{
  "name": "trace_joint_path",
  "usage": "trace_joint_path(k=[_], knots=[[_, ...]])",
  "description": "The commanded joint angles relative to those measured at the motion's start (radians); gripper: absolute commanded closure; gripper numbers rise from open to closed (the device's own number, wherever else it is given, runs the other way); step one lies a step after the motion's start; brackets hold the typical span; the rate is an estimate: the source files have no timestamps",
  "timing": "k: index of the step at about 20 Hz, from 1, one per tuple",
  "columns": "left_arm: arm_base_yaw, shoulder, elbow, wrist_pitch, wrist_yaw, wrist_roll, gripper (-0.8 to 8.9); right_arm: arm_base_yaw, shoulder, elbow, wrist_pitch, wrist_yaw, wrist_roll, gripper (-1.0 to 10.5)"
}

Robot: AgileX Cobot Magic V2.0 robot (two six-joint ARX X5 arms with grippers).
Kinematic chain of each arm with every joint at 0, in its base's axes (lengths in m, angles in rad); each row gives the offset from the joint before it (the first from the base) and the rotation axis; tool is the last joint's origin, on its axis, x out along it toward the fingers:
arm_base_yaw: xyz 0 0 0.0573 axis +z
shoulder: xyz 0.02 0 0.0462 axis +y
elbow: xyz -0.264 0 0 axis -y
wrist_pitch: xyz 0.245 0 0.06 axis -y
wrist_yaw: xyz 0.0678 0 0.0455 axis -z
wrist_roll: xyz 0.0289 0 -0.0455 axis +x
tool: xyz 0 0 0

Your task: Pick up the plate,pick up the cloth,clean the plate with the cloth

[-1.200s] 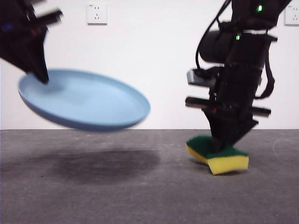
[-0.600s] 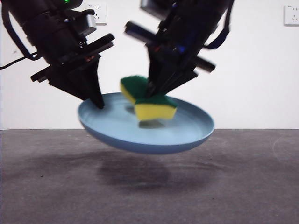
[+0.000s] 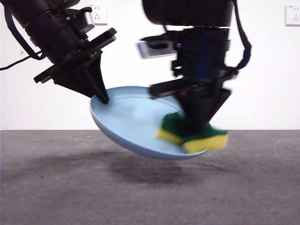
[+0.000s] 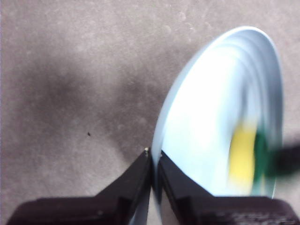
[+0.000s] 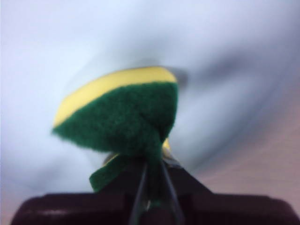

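My round light blue plastic plate [image 3: 136, 126] looks smooth and a bit shiny. My block sponge [image 3: 194, 133] is soft yellow foam with a rough, fuzzy dark green top. The grey surface [image 3: 70, 192] looks dull and grainy.

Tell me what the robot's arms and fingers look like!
Both arms are black and chunky, with black cables looping beside them. Each ends in a wedge that narrows to two thin, pointed black fingers: the left gripper and the right gripper. A silvery part shows on each arm in the front view, and a small green light on one.
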Motion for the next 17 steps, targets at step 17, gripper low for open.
trace_joint_path(k=[17], knots=[[-0.025,-0.001,-0.002,0.158,0.040,-0.099,8.22,-0.063,-0.027,-0.008,0.019,-0.463,0.046,9.6]])
